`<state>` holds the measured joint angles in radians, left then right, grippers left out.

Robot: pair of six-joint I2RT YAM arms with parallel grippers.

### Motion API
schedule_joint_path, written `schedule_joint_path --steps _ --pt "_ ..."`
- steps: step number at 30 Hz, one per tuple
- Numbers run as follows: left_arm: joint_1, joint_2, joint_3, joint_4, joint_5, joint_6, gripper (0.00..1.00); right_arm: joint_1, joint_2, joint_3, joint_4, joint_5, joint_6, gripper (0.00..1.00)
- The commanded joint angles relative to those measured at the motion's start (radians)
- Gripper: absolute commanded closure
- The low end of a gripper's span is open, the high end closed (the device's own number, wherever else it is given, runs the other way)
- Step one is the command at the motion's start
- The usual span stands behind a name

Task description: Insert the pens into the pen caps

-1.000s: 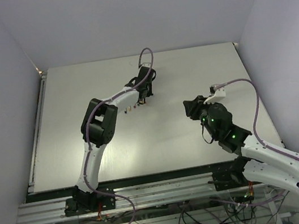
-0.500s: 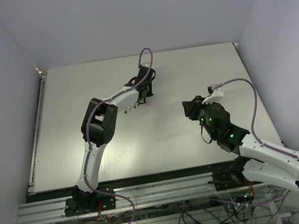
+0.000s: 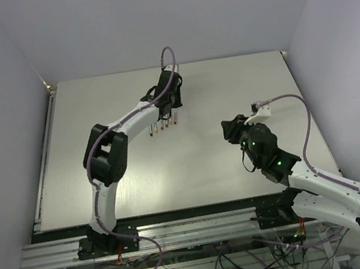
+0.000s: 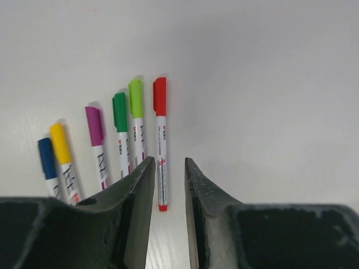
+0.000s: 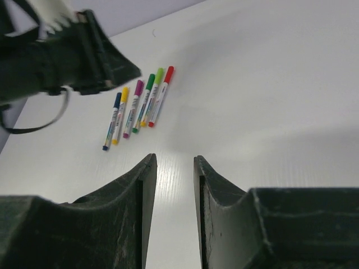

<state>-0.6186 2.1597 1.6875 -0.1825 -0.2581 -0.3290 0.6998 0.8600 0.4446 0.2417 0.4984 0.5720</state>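
So the pens [image 4: 123, 151] are lying side by side in a loose fan on the white worktop [image 4: 269, 84], towards the far middle of it in the top view. I count six of them, not five. The pen caps [image 4: 135, 98] are all sitting on the pens, and left to right in the left wrist view they go blue, yellow, magenta, dark green, light green, red. The barrels are white with some small print I can't read. The left tool [image 4: 169, 162] hangs right at the near end of the row, and its two dark fingers are only a narrow slot apart with nothing between them. The red pen [image 4: 161, 151] lines up with that slot, and its little red end plug shows in the gap, but I can't tell how high the fingers are above it. The dark green and light green pens run under the left finger from this angle. The right tool [image 5: 174, 159] is well apart from the pens, off to the right side of the worktop and looking across at them. Its fingers are also cracked open just a bit and it's holding nothing.
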Motion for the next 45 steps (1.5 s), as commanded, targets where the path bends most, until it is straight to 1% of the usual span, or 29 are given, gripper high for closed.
schedule_joint_path --steps 1,3,5,6,8,10,13,16,19,21,25,28,31,32,33,35,38,41,45 --pt "0.005 -0.148 -0.080 0.069 0.021 -0.002 0.63 -0.005 -0.012 0.012 -0.029 0.100 0.008 0.68" --pt "0.005 -0.206 -0.139 0.092 0.009 -0.006 0.63 -0.029 -0.009 0.018 -0.059 0.123 0.013 0.69" --pt "0.006 -0.275 -0.199 0.111 -0.026 -0.009 0.63 -0.091 0.000 0.030 -0.098 0.095 0.025 0.70" --pt "0.006 -0.305 -0.226 0.114 -0.043 -0.013 0.62 -0.134 0.002 0.035 -0.116 0.062 0.033 0.71" --pt "0.007 -0.364 -0.284 0.119 -0.079 -0.015 0.62 -0.276 0.002 0.040 -0.145 -0.019 0.056 0.71" --pt "0.014 -0.418 -0.333 0.112 -0.112 -0.023 0.62 -0.393 0.005 0.039 -0.159 -0.103 0.072 0.71" --pt "0.042 -0.506 -0.421 0.112 -0.129 -0.059 0.62 -0.544 0.020 0.051 -0.193 -0.205 0.085 0.72" --pt "0.076 -0.604 -0.526 0.130 -0.137 -0.098 0.63 -0.669 0.033 0.061 -0.241 -0.263 0.094 0.72" --pt "0.095 -0.699 -0.606 0.124 -0.188 -0.120 0.64 -0.756 0.024 0.059 -0.295 -0.282 0.099 0.73" --pt "0.095 -0.767 -0.671 0.127 -0.225 -0.138 0.64 -0.782 0.001 0.051 -0.327 -0.242 0.090 0.73" --pt "0.095 -0.907 -0.783 0.140 -0.281 -0.183 0.63 -0.784 -0.058 0.045 -0.399 -0.131 0.076 0.72" --pt "0.096 -1.005 -0.824 0.104 -0.323 -0.203 0.62 -0.784 -0.107 0.040 -0.444 -0.092 0.081 0.68" --pt "0.095 -1.077 -0.847 0.052 -0.356 -0.222 0.62 -0.784 -0.150 0.041 -0.464 -0.085 0.077 0.63" --pt "0.095 -1.097 -0.855 0.043 -0.365 -0.226 0.62 -0.785 -0.161 0.039 -0.469 -0.085 0.075 0.61" --pt "0.095 -1.118 -0.864 0.038 -0.374 -0.231 0.63 -0.785 -0.174 0.039 -0.472 -0.089 0.072 0.56" --pt "0.095 -1.149 -0.880 0.036 -0.382 -0.238 0.63 -0.784 -0.192 0.038 -0.481 -0.095 0.070 0.51" --pt "0.094 -1.179 -0.896 0.044 -0.375 -0.246 0.63 -0.784 -0.207 0.038 -0.511 -0.091 0.078 0.47" --pt "0.094 -1.181 -0.895 0.044 -0.364 -0.247 0.63 -0.784 -0.219 0.039 -0.542 -0.070 0.089 0.47" --pt "0.094 -1.162 -0.889 0.045 -0.351 -0.249 0.64 -0.784 -0.235 0.029 -0.542 -0.071 0.096 0.47"
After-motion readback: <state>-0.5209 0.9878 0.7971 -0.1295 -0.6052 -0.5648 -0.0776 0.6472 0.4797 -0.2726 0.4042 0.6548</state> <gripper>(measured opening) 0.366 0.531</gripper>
